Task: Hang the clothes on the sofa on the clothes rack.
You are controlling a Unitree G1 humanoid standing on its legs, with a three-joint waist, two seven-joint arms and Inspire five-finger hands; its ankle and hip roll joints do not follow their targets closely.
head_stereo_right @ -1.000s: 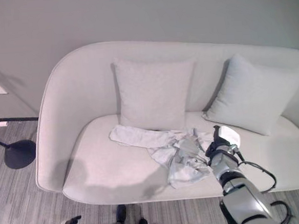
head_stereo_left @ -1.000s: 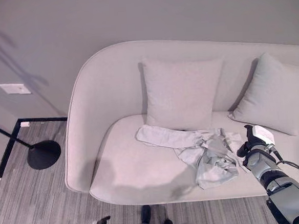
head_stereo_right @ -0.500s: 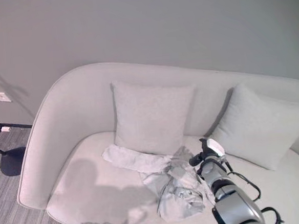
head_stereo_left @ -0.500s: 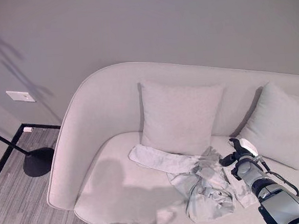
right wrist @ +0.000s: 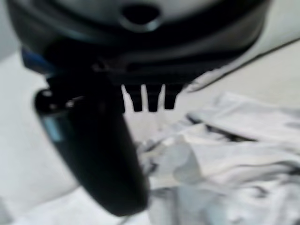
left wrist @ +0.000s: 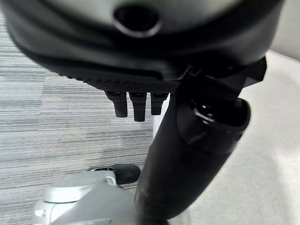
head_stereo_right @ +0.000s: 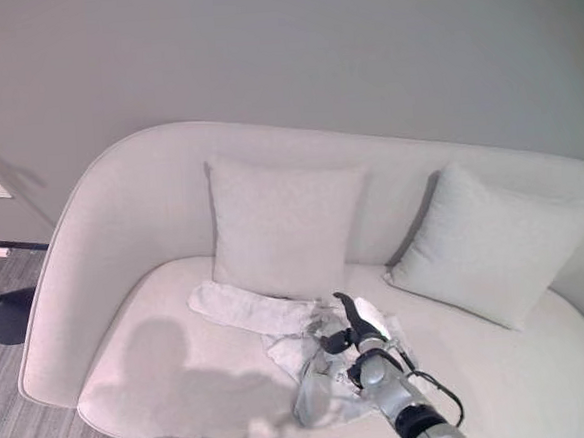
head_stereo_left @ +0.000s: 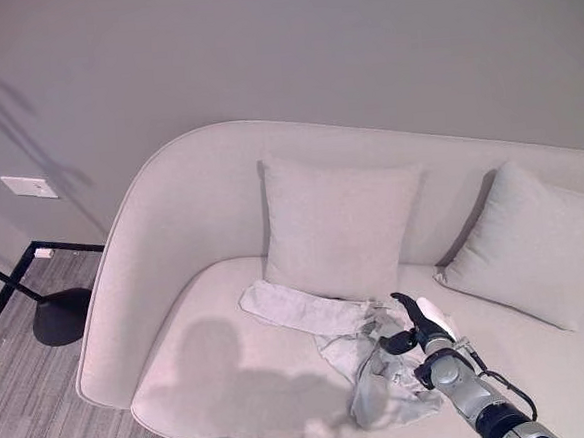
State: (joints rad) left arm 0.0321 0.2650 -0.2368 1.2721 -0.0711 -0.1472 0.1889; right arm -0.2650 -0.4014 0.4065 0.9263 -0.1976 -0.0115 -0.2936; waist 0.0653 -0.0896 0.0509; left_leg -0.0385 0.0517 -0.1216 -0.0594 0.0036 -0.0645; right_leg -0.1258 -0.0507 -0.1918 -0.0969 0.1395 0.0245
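Left eye: crumpled pale grey garment (head_stereo_left: 366, 349) on seat of light grey curved sofa (head_stereo_left: 173, 237), before the square cushion (head_stereo_left: 338, 226).
Right wrist: right hand (right wrist: 93, 140) over garment, fingers straight, apart.
Left wrist: left hand (left wrist: 187, 136) by sofa's front edge, fingers straight.

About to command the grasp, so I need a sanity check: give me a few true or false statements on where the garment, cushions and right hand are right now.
1. The grey garment lies crumpled on the sofa seat. True.
2. The right hand is over the garment with fingers straight. True.
3. The right hand has lifted the garment off the seat. False: it lies on the seat.
4. Two cushions, one behind the garment and one further right, lean against the backrest. True.
5. The garment hangs over the sofa's arm. False: it is mid-seat.
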